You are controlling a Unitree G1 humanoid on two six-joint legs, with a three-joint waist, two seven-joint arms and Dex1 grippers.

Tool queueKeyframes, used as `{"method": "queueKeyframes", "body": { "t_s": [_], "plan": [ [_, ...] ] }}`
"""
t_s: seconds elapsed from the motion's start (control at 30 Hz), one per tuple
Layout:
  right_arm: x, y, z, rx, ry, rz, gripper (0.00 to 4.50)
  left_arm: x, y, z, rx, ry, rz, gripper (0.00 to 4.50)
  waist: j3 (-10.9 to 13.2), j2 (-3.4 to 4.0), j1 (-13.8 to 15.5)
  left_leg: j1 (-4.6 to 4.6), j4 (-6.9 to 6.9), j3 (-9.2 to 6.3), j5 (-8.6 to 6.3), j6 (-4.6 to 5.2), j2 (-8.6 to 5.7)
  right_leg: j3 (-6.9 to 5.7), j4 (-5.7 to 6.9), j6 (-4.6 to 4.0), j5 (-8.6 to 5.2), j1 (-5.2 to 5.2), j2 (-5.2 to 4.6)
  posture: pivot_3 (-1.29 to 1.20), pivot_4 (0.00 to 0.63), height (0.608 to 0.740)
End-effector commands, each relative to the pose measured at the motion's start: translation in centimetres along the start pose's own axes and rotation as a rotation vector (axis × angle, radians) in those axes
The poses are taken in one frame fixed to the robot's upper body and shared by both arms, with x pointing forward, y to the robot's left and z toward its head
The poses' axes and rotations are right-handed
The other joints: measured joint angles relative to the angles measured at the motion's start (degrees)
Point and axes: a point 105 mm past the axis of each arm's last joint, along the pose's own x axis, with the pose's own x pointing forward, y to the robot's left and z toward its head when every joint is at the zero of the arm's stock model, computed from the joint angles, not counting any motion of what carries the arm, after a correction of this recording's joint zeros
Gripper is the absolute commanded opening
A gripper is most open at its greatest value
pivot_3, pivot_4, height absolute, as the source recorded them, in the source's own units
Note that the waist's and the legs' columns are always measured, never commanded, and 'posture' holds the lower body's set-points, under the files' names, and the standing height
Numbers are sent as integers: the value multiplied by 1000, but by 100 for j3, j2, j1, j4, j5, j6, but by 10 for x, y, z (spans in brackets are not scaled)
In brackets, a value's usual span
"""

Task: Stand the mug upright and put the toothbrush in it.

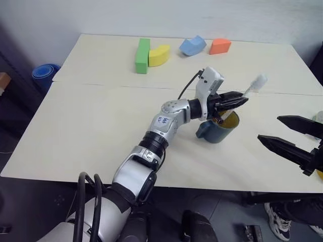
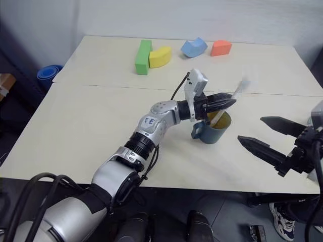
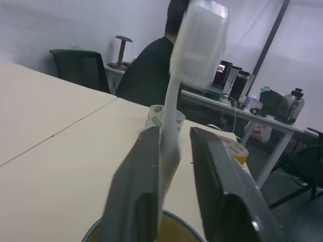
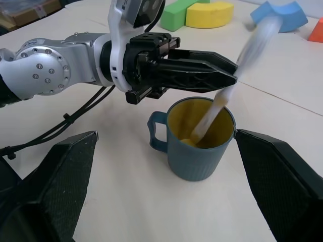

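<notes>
Standing upright near the middle of the pale, matte counter (image 1: 75, 126), the ribbed teal-blue mug (image 4: 199, 156) shows its glossy yellow inside and a looped handle turned toward the left arm. The slim cream toothbrush (image 4: 219, 103) leans inside the mug, its lower end at the bottom and its white bristled head slanting up past the rim, away from the handle. Just above the mug's rim the left gripper (image 1: 241, 99) reaches level, its two black tapered fingers a little apart with the toothbrush shaft between them; whether they press it I cannot tell. Beside the mug, on the side away from the handle, the right gripper (image 2: 260, 133) hovers with its black fingers spread wide, holding nothing. Beyond the mug, near the counter's far edge, lie four smooth foam blocks: a green bar (image 1: 143, 55), a yellow curved block (image 1: 160, 56), a blue block (image 1: 193, 46) and an orange block (image 1: 220, 46). Bare counter surrounds the mug. No readable writing is visible on the mug.
</notes>
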Motion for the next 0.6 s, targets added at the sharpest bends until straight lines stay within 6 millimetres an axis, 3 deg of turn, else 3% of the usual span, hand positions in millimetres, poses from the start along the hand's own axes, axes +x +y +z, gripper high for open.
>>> {"method": "queueKeyframes", "body": {
  "t_s": [0.03,0.1,0.23,0.3,0.37,0.47,0.53,0.6],
  "plan": [
    [0,-5,3,-12,-17,-20,4500,-6,-4,34,9,-97,-33,2451,0,0,-5,0,0,0,0,0,0,0,0,0,0,0,0,0,150,740],
    [0,-9,1,-8,-10,-27,4500,-23,-5,59,18,-107,-66,3032,0,0,-15,0,-1,-1,0,0,1,0,2,0,0,0,0,0,150,740],
    [2,-19,-8,0,27,-49,4500,-83,-18,118,100,-67,-167,3032,-5,11,-202,7,-5,2,2,-3,4,3,14,0,0,-4,1,0,150,740],
    [2,-26,-14,7,56,-61,4500,-122,-25,130,170,40,-215,3032,-7,16,-244,11,-10,-3,4,-8,6,0,22,0,0,-5,2,0,150,740],
    [1,-31,-20,6,84,-60,4500,-166,-25,124,245,211,-212,3032,-10,21,-268,15,-14,-4,5,-9,6,-2,23,0,0,-5,2,0,150,740],
    [-1,-34,-27,21,119,-26,4500,-215,-16,106,299,421,-140,3032,-17,33,-259,24,-17,2,3,-13,5,-2,23,1,0,-2,2,0,150,740],
    [-3,-33,-32,26,156,16,4500,-243,-15,95,308,529,-101,3032,-16,32,-233,22,-13,1,3,-13,4,-2,13,1,-1,4,3,0,150,740],
    [-3,-35,-35,24,171,36,4500,-257,-18,88,305,581,-95,3032,-13,28,-233,13,-7,-1,3,-13,4,-3,6,0,-1,4,3,0,150,740]
  ]
}}
